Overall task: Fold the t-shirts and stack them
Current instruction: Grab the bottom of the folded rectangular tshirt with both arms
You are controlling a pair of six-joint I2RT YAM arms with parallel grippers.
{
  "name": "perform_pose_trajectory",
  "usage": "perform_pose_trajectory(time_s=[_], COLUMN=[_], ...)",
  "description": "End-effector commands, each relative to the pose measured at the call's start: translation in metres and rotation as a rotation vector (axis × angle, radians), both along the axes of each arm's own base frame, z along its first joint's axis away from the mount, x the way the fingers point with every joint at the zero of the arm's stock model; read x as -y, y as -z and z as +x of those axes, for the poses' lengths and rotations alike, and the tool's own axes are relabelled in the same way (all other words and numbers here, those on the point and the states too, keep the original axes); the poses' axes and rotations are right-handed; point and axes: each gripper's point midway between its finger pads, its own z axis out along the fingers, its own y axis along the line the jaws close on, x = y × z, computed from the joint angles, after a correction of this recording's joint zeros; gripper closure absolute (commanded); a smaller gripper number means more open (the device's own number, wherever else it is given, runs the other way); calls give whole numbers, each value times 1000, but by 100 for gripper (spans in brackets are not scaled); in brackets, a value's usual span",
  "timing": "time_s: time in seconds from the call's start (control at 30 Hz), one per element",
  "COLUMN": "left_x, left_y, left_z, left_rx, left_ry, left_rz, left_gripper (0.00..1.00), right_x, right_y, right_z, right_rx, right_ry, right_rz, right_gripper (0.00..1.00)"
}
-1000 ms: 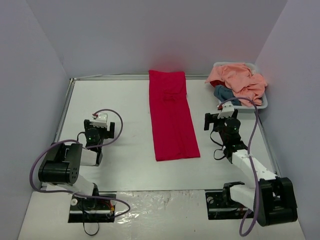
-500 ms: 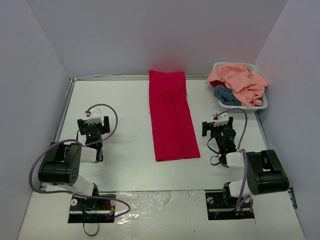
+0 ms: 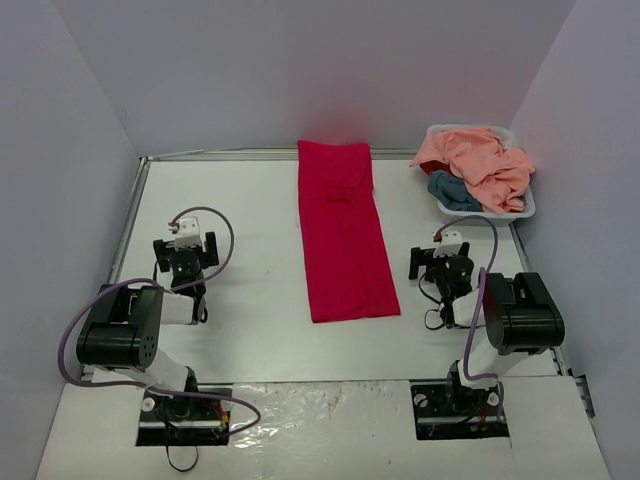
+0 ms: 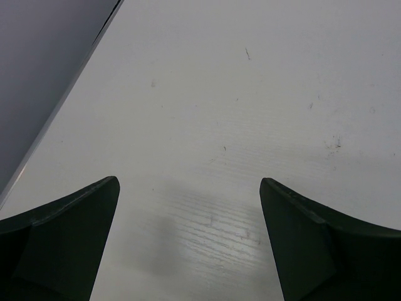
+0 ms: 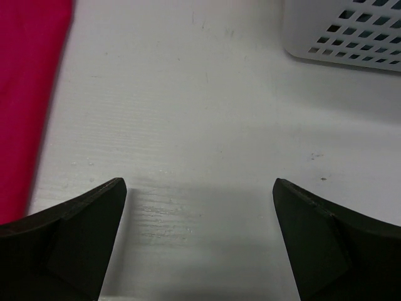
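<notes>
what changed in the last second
The right arm folded back toward its base, drawing the right claw slightly toward the near edge. The left claw shifted a little to the left. Both claws are open and empty, and nothing was grabbed or released. The red t-shirt, the basket and the shirts in it stayed put.
</notes>
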Motion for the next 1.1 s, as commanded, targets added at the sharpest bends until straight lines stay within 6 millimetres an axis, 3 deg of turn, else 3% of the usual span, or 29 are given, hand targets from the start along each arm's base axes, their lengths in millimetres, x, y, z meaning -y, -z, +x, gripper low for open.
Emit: perform_pose_trajectory(time_s=[0.0,0.43,1.07], left_x=[-1,-1,-1], left_y=[-16,-17,-16], left_z=[10,10,10], left_rx=[53,56,55], left_ry=[-16,-18,-18], left_rz=[-15,-16,-16], left_gripper=[6,6,6], right_x=[-4,3,3], right_y=[-86,-80,-80], right_z=[35,47,47], right_rx=[348,295,295], right_ry=[-18,32,32], right_rz=[26,42,42], right_gripper=[0,0,0])
